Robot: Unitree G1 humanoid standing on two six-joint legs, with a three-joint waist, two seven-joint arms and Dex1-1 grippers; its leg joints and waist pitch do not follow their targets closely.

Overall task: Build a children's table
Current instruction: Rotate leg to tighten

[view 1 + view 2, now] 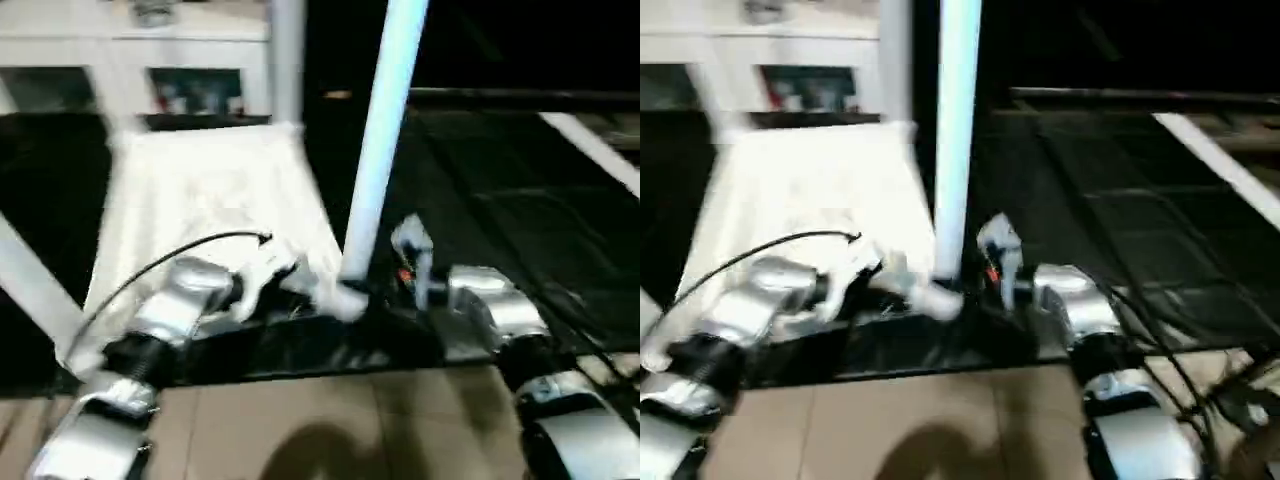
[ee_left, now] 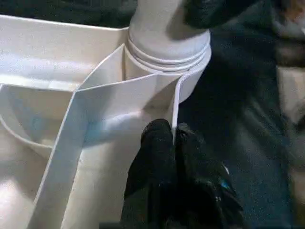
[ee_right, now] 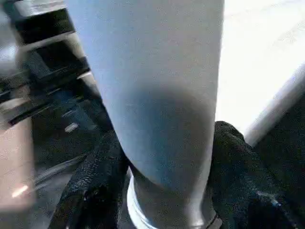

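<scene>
At frame centre, the right gripper (image 3: 162, 191) fingers clasp the upright table leg (image 1: 385, 130); the left gripper (image 2: 174, 138) fingers pinch the tabletop (image 1: 200, 190) rib.

An upturned white table top (image 1: 200, 200) lies on a black-covered table, with one leg (image 1: 380, 150) standing in its near corner socket (image 1: 345, 298). Silver forearms reach in from both sides. Behind stands a white cabinet (image 1: 130, 60) with glass doors.

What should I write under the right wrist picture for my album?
Right gripper with a black finger on each side of a white table leg, near its base.
</scene>
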